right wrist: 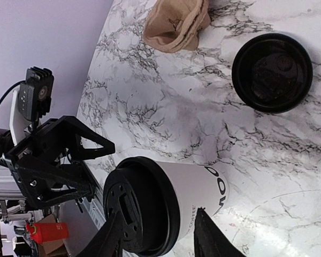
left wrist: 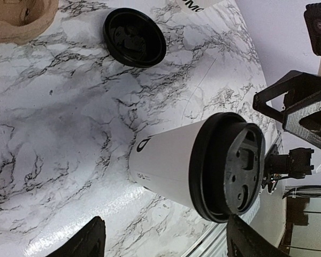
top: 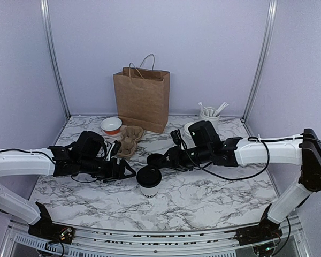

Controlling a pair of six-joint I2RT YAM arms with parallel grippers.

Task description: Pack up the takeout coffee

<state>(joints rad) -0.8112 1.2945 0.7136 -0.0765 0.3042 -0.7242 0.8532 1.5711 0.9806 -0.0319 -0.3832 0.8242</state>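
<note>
The lidded coffee cup stands upright just ahead of the left gripper, its fingers spread wide and empty, while the right gripper, half spread and also empty, hovers about as near opposite.

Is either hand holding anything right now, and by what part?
The left hand holds nothing: it is open beside the lidded cup. The right hand flanks the cup's lidded top in its wrist view, but a grip cannot be told.
</note>
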